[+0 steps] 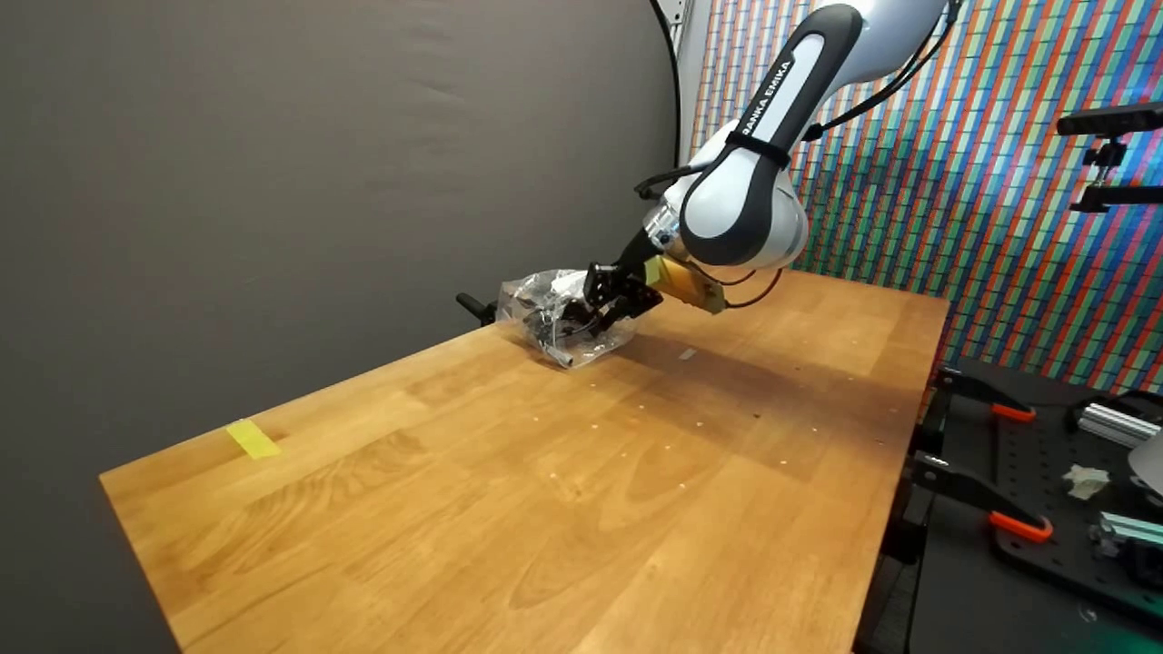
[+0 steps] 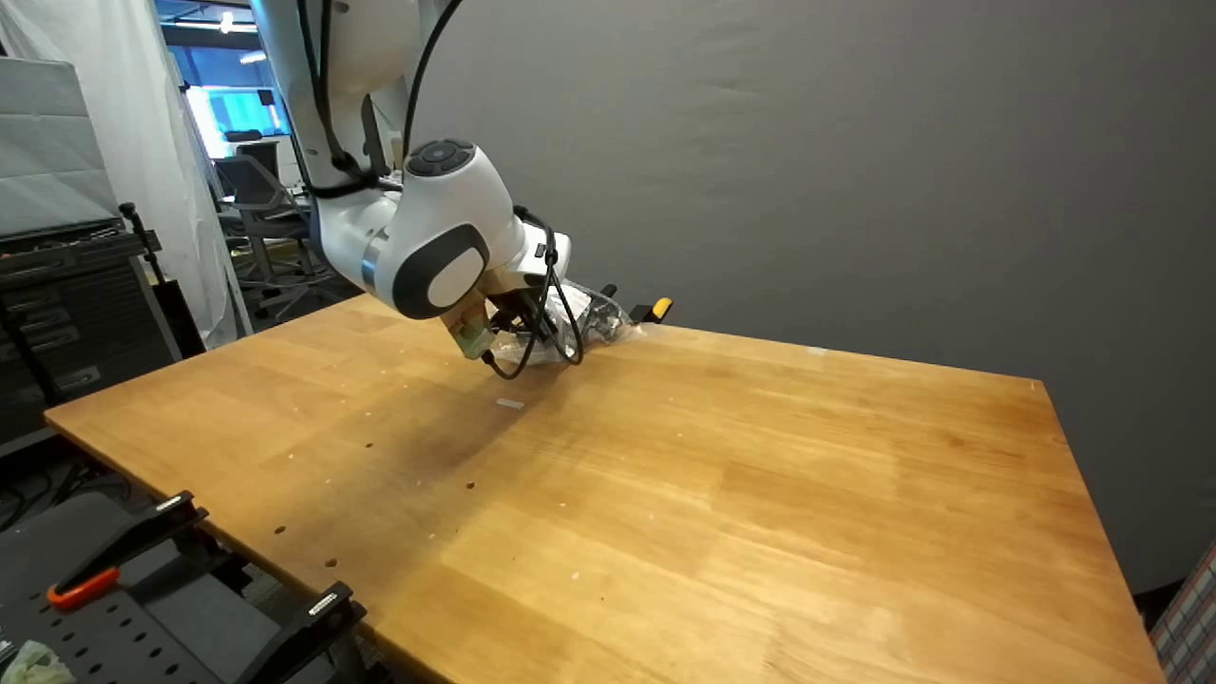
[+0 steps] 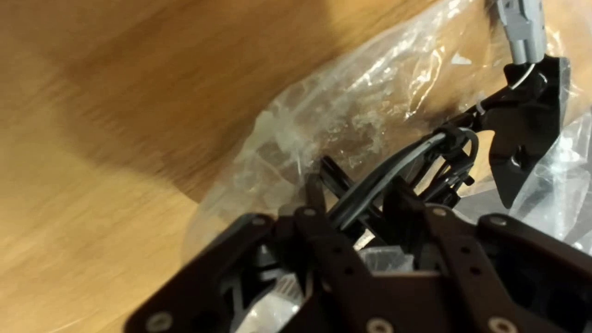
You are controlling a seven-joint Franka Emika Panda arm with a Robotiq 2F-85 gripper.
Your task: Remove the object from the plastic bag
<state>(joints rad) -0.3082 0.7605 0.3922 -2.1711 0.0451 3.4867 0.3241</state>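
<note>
A clear, crinkled plastic bag point(image 1: 611, 347) lies on the table near its back edge. It also shows in an exterior view point(image 2: 616, 328), partly behind the wrist, and in the wrist view point(image 3: 286, 138). Inside is a black object with a plate-like part point(image 3: 532, 125), a grey connector point(image 3: 522, 32), cables and a black rod. My gripper point(image 1: 592, 322) reaches down into the bag area. In the wrist view my gripper point(image 3: 358, 194) has its fingers apart, with the cable and rod of the object between them and gaps showing around them. The fingertips' lower ends are hard to see.
The wooden table point(image 1: 545, 545) has a yellow tape strip point(image 1: 253, 438). A clamp with a yellow-orange tip point(image 2: 655, 310) and a black handle point(image 1: 476, 309) stand at the back edge beside the bag. A grey backdrop is close behind. Black clamps point(image 1: 981, 495) sit beyond the front edge.
</note>
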